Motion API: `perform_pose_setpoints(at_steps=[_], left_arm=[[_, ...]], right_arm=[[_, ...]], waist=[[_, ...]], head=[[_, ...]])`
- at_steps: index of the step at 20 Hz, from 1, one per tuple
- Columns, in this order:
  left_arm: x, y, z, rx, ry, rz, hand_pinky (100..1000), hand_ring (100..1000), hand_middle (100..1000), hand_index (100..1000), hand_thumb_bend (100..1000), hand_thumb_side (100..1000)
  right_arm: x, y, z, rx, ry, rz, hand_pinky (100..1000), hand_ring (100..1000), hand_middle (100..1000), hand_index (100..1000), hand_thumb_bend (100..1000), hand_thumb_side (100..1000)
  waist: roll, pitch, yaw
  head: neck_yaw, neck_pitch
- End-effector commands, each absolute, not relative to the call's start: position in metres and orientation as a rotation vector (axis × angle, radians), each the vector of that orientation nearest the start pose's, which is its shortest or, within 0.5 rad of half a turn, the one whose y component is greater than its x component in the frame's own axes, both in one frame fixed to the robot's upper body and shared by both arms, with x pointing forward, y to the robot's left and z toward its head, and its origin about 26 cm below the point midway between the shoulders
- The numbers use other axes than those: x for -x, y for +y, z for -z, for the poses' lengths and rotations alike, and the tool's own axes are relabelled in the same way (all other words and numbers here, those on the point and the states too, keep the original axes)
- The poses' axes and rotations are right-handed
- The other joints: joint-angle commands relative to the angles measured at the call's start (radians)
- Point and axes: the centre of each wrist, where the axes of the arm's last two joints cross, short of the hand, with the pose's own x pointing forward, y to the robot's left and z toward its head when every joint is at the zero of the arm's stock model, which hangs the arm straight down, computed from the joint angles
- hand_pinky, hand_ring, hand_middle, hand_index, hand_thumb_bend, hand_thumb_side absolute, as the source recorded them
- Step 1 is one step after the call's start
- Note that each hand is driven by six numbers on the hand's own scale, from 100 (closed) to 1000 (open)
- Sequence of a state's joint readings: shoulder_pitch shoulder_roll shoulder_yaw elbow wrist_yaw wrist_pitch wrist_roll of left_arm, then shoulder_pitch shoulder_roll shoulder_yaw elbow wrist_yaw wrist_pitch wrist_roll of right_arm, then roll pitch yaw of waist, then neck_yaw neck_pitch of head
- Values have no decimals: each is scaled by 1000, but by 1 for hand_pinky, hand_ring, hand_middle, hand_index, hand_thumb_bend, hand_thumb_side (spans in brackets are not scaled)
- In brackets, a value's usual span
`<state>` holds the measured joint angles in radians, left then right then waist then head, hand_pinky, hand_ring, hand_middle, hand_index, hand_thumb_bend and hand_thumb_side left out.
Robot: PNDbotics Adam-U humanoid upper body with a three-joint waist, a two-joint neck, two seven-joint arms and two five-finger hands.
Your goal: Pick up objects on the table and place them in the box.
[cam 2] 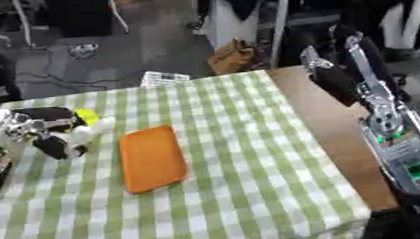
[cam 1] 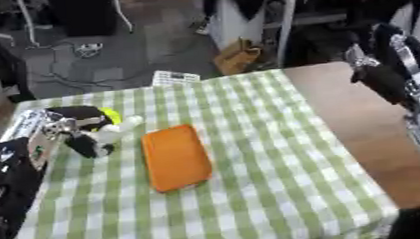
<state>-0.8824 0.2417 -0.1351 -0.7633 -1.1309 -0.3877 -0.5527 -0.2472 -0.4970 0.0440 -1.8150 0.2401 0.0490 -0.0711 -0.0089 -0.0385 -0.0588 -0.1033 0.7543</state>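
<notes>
Left eye view: left hand (cam 1: pixel 74 131) curled round white object (cam 1: pixel 118 128)

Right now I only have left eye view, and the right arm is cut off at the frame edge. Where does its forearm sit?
Observer: Right eye view shows the right forearm in part. It is silver and lies over the bare wood strip on the table's right side, off the cloth.
Operator: Any status lights on it?
Observer: Yes, green lights show on its silver plate.
</notes>
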Motion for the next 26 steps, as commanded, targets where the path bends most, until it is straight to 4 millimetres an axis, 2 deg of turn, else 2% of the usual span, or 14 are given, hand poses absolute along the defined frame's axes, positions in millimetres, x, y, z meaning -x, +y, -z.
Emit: perform_pose_setpoints(at_steps=[1,4,10,11,12,14,15,16,18,21,22,23,24,26], left_arm=[[-481,203,-115,-593,-1226,1895,100,100,137,296,100,245],[-480,180,-110,-585,-1251,1940,100,100,140,299,100,245],[-474,154,-95,-630,-1273,2039,100,128,205,349,100,232],[-473,151,-93,-649,-1274,2062,191,203,277,405,100,211],[-472,149,-92,-675,-1267,2096,191,203,277,405,100,211],[-471,147,-90,-726,-1263,2141,362,408,459,535,100,203],[-470,147,-87,-749,-1266,2154,394,452,489,549,156,167],[-469,147,-83,-761,-1268,2160,414,480,518,570,107,206],[-468,148,-75,-775,-1274,2166,429,500,537,585,113,206],[-466,148,-67,-794,-1313,2157,483,576,614,660,117,362],[-465,147,-65,-796,-1334,2151,490,588,623,668,125,477],[-464,147,-62,-797,-1347,2148,505,604,642,674,146,534],[-463,145,-60,-796,-1358,2154,552,655,691,700,208,653],[-462,143,-56,-800,-1370,2167,566,672,705,706,225,682]], right_arm=[[-318,-301,-167,603,-1993,-592,353,556,581,822,230,655],[-318,-299,-168,598,-1996,-592,353,556,581,822,230,655],[-319,-298,-168,593,-1999,-591,353,556,581,822,229,655],[-319,-298,-168,593,-1999,-590,353,556,581,822,230,655],[-319,-298,-168,593,-1999,-591,353,556,581,822,230,655],[-319,-298,-168,593,-1998,-591,353,556,581,822,229,656],[-319,-298,-167,593,-1998,-590,352,556,581,822,229,656],[-319,-298,-167,592,-1998,-590,352,556,581,822,229,656],[-319,-298,-167,591,-1999,-590,352,556,581,822,229,656],[-319,-298,-167,591,-1998,-589,352,556,581,822,228,656],[-319,-298,-167,591,-1998,-589,352,556,581,822,228,656],[-319,-298,-167,591,-1998,-588,352,556,581,822,229,656],[-319,-298,-167,590,-1998,-589,353,556,581,821,228,656],[-319,-298,-167,589,-1999,-589,353,556,581,821,228,656]], waist=[[-11,-15,-4],[-12,-14,-10],[-12,-13,-17],[-12,-13,-18],[-12,-13,-19],[-12,-13,-19],[-12,-12,-19],[-12,-12,-18],[-12,-12,-18],[-13,-11,-16],[-13,-11,-16],[-13,-11,-15],[-13,-11,-15],[-14,-11,-15]], head=[[4,-11],[5,-9],[1,-9],[0,-9],[0,-9],[1,-9],[1,-10],[0,-10],[-1,-11],[-1,-10],[-1,-10],[-1,-10],[0,-10],[0,-10]])
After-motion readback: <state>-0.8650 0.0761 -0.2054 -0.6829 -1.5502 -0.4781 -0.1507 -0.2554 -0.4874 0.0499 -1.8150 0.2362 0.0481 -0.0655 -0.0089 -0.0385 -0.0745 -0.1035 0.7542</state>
